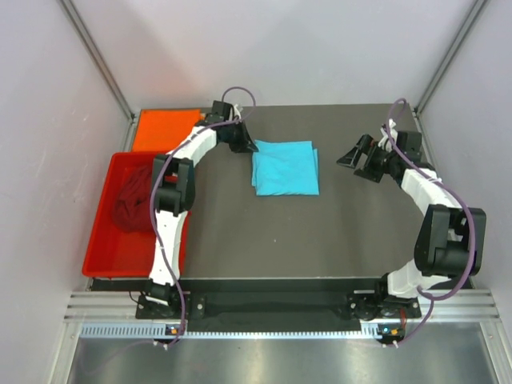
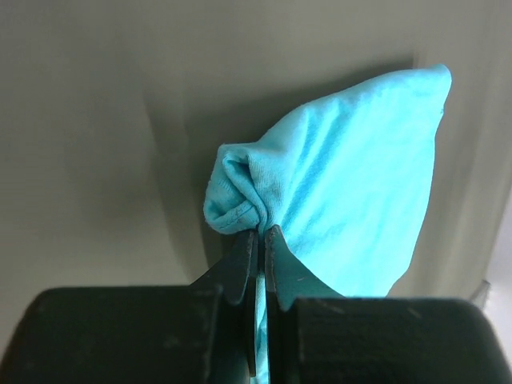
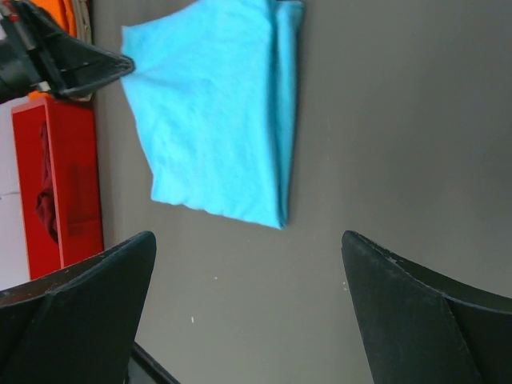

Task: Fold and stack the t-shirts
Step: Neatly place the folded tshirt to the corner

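left gripper [image 2: 260,234] pinched shut on the far-left corner of the folded turquoise t-shirt [image 1: 286,168], which lies mid table [image 1: 240,240]. right gripper [image 3: 248,240] wide, clear of the cloth. i judge it light, limp and prone to unfold; i'd grab corners with all layers together.

place: robot lab cell | signs: white panel walls [image 1: 48,120], aluminium rails [image 1: 272,306], dark table [image 1: 320,232]

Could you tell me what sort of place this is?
Probably a laboratory robot cell, not a home: white panels on aluminium framing enclose a dark table, with a red tray beside it.
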`<move>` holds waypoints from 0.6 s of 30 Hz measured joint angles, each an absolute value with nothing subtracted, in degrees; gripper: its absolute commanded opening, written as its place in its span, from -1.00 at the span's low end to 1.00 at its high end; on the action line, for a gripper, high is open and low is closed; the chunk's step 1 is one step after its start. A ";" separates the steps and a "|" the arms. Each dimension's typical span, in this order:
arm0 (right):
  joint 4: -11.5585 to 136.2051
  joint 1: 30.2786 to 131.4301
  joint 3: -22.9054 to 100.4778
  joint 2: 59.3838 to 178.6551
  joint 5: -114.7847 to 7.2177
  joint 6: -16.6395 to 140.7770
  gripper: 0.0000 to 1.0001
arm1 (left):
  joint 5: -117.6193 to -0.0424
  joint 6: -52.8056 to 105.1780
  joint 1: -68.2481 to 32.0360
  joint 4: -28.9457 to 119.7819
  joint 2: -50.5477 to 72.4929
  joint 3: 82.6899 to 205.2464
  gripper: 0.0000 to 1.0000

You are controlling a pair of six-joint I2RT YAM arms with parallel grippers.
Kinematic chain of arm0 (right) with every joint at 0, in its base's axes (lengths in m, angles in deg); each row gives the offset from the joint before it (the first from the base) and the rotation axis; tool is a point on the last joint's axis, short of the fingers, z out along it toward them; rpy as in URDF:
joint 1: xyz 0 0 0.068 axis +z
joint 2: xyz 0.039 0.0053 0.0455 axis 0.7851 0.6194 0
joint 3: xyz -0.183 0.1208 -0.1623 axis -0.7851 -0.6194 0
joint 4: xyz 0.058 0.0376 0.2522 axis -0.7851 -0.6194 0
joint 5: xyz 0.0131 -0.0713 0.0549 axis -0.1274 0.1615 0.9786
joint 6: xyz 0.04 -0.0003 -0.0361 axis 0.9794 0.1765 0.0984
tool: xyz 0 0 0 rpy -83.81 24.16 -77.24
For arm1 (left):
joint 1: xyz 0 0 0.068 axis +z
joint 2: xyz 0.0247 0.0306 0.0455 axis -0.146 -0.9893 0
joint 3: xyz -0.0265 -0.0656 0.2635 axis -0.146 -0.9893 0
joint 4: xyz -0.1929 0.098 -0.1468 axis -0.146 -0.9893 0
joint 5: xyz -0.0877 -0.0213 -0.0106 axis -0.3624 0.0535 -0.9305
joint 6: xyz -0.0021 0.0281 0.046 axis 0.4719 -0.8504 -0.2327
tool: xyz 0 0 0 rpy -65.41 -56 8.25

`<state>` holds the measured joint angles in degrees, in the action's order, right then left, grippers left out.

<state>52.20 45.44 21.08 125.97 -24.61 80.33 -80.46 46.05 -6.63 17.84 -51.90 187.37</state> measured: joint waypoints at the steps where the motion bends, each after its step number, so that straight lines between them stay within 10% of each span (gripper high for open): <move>1: 51.91 45.44 20.89 125.97 -24.72 80.29 0.99 | -79.24 44.76 -6.28 16.40 -51.27 187.65 -1.00; 18: 51.32 46.65 20.45 123.34 -24.65 80.86 0.99 | -55.10 23.62 -4.67 7.35 -44.75 196.07 -1.00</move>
<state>51.32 46.65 20.45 123.34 -24.65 80.86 -55.10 23.62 -4.67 7.35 -44.75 196.07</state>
